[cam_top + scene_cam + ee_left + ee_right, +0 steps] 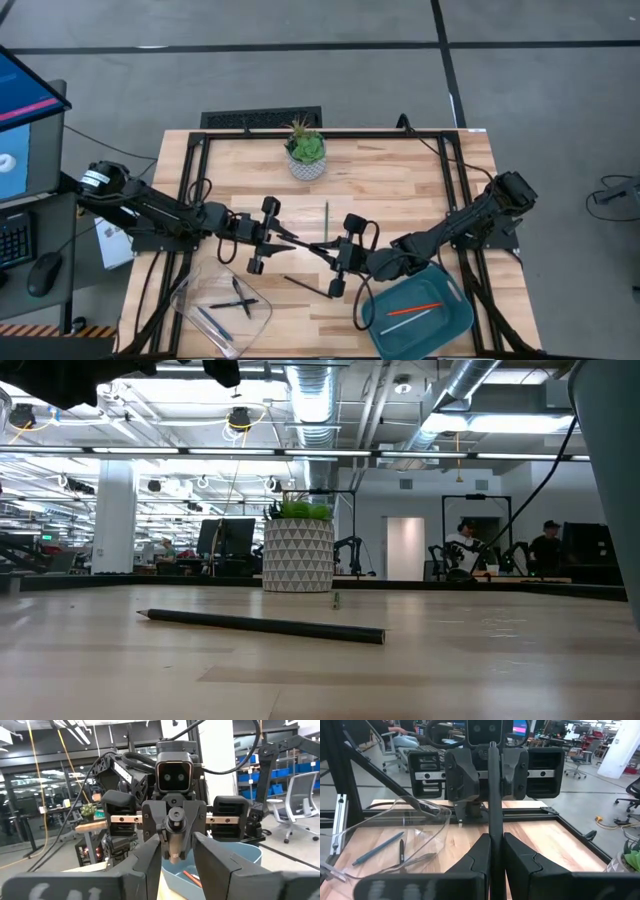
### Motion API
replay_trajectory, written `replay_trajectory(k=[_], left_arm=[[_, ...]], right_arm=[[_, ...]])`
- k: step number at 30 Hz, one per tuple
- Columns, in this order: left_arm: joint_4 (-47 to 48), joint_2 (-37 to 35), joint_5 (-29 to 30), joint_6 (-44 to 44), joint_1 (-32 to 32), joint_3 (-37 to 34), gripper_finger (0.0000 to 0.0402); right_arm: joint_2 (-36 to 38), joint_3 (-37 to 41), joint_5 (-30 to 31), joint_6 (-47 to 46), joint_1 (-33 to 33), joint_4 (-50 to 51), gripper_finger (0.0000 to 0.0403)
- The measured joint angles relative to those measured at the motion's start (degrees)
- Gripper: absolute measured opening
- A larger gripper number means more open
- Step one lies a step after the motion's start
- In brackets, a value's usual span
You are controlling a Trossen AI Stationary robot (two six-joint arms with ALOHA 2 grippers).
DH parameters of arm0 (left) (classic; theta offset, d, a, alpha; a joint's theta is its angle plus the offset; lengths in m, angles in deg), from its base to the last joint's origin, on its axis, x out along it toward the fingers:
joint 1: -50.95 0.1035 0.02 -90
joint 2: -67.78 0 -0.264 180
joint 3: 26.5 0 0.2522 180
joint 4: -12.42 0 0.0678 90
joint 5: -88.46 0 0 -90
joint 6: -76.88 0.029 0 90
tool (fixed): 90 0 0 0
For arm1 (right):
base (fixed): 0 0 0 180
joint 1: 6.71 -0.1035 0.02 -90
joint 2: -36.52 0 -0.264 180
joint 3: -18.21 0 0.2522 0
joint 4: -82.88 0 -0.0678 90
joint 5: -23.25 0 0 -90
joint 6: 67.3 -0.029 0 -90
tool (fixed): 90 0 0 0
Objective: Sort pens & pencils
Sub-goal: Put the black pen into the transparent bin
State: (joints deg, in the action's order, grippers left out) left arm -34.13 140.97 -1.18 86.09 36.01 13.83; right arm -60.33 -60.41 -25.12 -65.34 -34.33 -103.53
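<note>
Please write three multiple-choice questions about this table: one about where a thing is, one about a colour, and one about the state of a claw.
1. Where does the orange-red stick lie?
A. In the blue bin
B. In the clear tray
C. Against the plant pot

2. What colour is the loose pencil nearest the plant pot?
A. Orange-red
B. White
C. Green

3. How is the right claw?
A. Open and empty
B. Shut on a black pen
C. Shut on the plant pot

Answers:
1. A: the high view shows the orange-red stick inside the blue bin.
2. C: the green pencil lies on bare wood just below the plant pot in that view.
3. B: its own wrist view shows the right claw closed on the black pen.
</note>
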Motion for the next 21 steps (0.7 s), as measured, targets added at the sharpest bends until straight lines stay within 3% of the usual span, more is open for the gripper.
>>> replay_trajectory(k=[10, 15, 21], left_arm=[[-0.5, 0.0, -0.3, 0.7, 0.0, 1.1, 0.0101], [3.2, 0.0, -3.3, 0.7, 0.0, 3.1, 0.0101], [5.6, 0.0, -2.5, 0.7, 0.0, 3.6, 0.0101]], right_arm=[[0.0, 0.0, -1.0, 0.0, 0.3, 0.0, 0.0062], [0.0, 0.0, -1.9, -0.4, 0.6, 0.2, 0.0062], [0.0, 0.0, -1.7, -0.4, 0.5, 0.4, 0.0062]])
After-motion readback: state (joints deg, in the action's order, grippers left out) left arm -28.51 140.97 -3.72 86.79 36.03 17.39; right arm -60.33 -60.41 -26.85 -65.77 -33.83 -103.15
